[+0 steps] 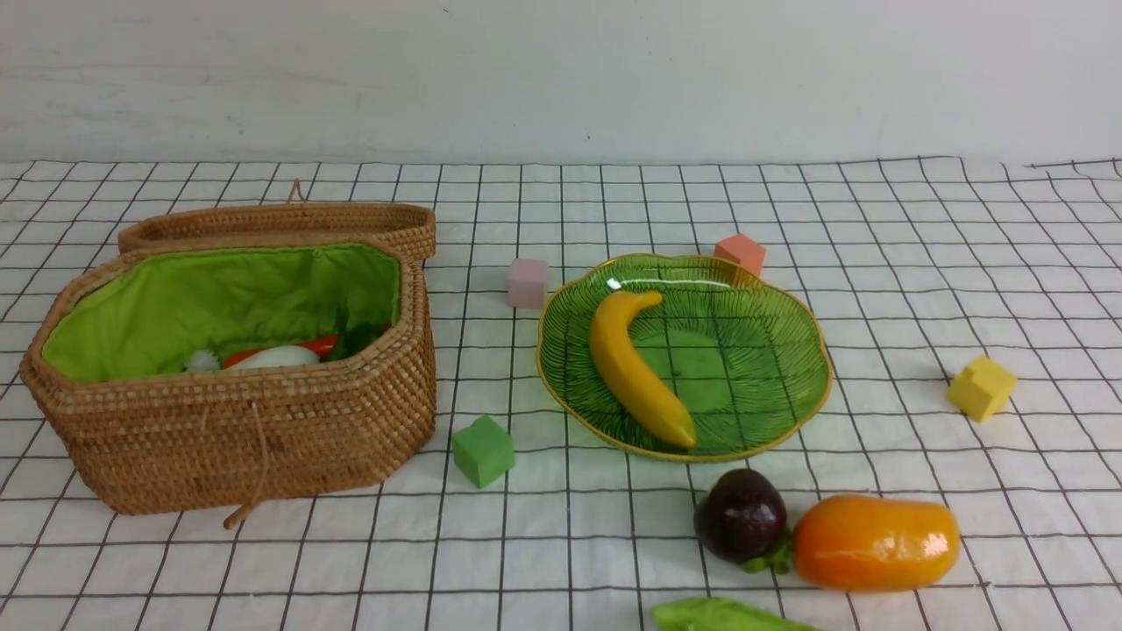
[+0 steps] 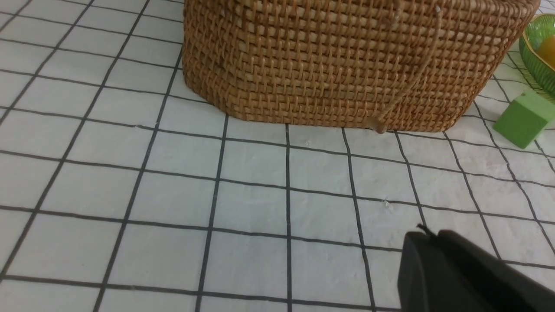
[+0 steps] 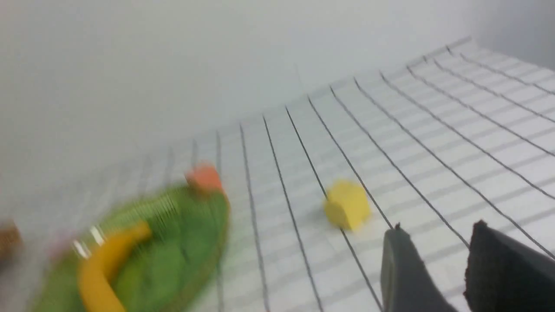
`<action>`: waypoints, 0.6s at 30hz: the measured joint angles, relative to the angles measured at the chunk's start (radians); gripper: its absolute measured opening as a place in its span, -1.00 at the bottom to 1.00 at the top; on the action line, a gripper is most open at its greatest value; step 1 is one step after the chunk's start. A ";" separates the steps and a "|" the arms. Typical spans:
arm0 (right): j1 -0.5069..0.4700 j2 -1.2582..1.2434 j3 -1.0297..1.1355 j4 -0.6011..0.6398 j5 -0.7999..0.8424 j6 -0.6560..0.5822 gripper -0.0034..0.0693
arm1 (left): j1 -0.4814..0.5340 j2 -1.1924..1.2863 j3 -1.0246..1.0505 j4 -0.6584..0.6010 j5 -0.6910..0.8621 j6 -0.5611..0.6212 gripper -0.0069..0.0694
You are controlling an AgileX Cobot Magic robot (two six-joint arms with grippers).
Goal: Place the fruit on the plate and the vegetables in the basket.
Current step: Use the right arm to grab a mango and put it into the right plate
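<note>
The green glass plate (image 1: 771, 386) holds the yellow banana (image 1: 635, 368). In front of it on the cloth lie the dark purple fruit (image 1: 741, 514) and the orange mango (image 1: 875, 542). A light green vegetable (image 1: 719, 615) pokes in at the front edge. The open wicker basket (image 1: 254, 429) holds a white radish (image 1: 276, 357) and a red-orange vegetable (image 1: 316, 344). Neither arm shows in the front view. My left gripper (image 2: 427, 236) is shut and empty, low over the cloth before the basket (image 2: 338, 65). My right gripper (image 3: 433, 236) is open and empty, with the plate (image 3: 182, 234) and banana (image 3: 99, 268) blurred beyond it.
Foam cubes lie around: pink (image 1: 528, 282), salmon (image 1: 741, 253), green (image 1: 482, 450) and yellow (image 1: 982, 386). The basket's lid (image 1: 280, 223) leans behind it. A checked white cloth covers the table, and a white wall stands at the back.
</note>
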 joint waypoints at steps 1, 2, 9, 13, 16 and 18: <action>0.000 0.000 0.000 0.044 -0.049 0.016 -0.24 | 0.000 0.000 0.000 0.000 0.000 0.000 -0.77; 0.000 0.000 0.000 0.087 -0.122 0.031 -0.24 | 0.000 0.000 0.000 0.000 0.000 0.000 -0.77; 0.000 0.005 -0.131 0.143 -0.016 0.049 -0.24 | 0.000 0.000 0.000 0.000 0.000 0.001 -0.76; 0.000 0.166 -0.447 0.116 0.292 0.028 -0.24 | 0.000 0.000 0.000 0.000 0.000 0.001 -0.75; 0.027 0.405 -0.695 0.062 0.453 -0.031 -0.24 | 0.000 0.000 0.000 0.000 0.000 0.001 -0.75; 0.077 0.543 -0.790 0.032 0.506 -0.077 -0.24 | 0.000 0.000 0.000 0.000 0.000 0.001 -0.74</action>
